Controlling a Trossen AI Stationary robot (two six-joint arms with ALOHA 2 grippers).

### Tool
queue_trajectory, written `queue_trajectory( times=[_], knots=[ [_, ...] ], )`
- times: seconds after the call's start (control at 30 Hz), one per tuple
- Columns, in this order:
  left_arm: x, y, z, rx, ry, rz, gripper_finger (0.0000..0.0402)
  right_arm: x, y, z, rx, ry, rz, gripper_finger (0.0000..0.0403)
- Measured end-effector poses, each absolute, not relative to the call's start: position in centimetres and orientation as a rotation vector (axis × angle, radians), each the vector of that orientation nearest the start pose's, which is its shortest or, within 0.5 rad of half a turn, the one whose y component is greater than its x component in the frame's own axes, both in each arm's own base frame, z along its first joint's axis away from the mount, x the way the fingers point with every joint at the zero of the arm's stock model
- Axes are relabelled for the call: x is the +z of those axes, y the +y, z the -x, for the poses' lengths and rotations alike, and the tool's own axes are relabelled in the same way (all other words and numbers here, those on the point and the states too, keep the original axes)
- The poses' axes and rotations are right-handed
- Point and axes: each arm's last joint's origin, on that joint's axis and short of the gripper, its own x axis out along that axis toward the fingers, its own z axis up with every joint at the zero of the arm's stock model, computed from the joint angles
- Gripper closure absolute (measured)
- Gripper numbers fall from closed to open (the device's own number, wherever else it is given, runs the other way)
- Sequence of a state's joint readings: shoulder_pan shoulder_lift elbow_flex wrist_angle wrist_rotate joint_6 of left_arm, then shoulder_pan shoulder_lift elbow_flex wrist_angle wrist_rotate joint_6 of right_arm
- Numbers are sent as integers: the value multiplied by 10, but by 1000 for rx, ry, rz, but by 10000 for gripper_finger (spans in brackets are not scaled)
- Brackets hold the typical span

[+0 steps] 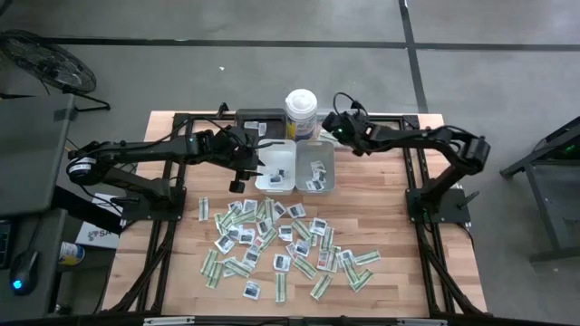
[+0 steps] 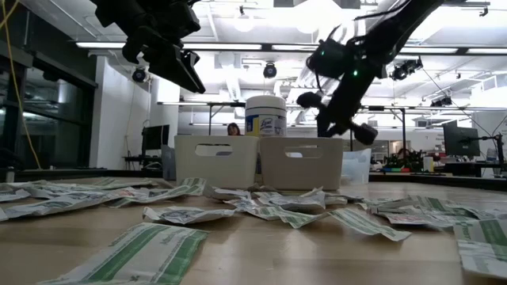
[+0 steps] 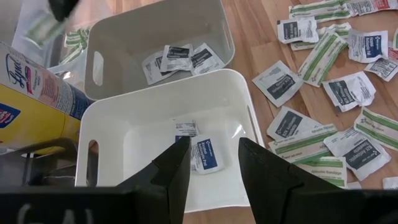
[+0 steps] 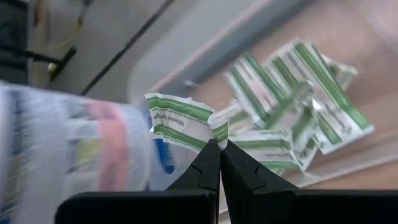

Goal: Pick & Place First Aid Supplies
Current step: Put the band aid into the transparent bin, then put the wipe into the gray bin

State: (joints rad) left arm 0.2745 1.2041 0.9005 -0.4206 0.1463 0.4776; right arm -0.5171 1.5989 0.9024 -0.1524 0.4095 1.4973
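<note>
Dozens of white sachets and green-and-white strips (image 1: 281, 240) lie scattered flat on the wooden table. My left gripper (image 3: 213, 155) is open and hovers over the left white tray (image 3: 118, 124), where two sachets (image 3: 202, 151) lie on the floor. The right grey tray (image 3: 211, 25) holds several sachets (image 3: 180, 59). My right gripper (image 4: 219, 146) is shut on a green-and-white strip (image 4: 180, 121), up in the air beside the canister (image 1: 301, 110), over a clear tray with several strips (image 4: 292, 106). My right gripper pinches the green-and-white strip by one end (image 4: 214, 132) between its two fingertips. The strip is lifted clear and sticks out sideways from the fingers, slightly creased.
A tall white canister (image 2: 265, 115) stands behind the white and grey trays (image 2: 257, 162). A dark tray (image 1: 258, 119) sits left of it, at the table's far edge. Packets cover the table's middle and near part; bare wood shows along its left and right sides.
</note>
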Motion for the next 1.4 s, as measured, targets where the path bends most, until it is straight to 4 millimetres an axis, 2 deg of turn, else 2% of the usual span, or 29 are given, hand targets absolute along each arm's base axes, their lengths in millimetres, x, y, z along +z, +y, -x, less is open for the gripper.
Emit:
queue_trajectory(
  times=[0.27,0.6,0.83,1.07,1.4],
  knots=[
    [270,64,-241,-48,720,-304,269,165,-170,-274,-1423,-14,-1471,403],
    [270,64,-241,-44,721,-296,269,166,-178,-272,-1414,-45,-1473,402],
    [270,64,-241,-44,721,-296,269,166,-177,-272,-1401,-19,-1470,360],
    [270,64,-241,-44,721,-296,269,166,-177,-273,-1378,40,-1421,319],
    [270,64,-241,-44,721,-295,269,178,-175,-271,-1292,155,-1268,310]
  ],
)
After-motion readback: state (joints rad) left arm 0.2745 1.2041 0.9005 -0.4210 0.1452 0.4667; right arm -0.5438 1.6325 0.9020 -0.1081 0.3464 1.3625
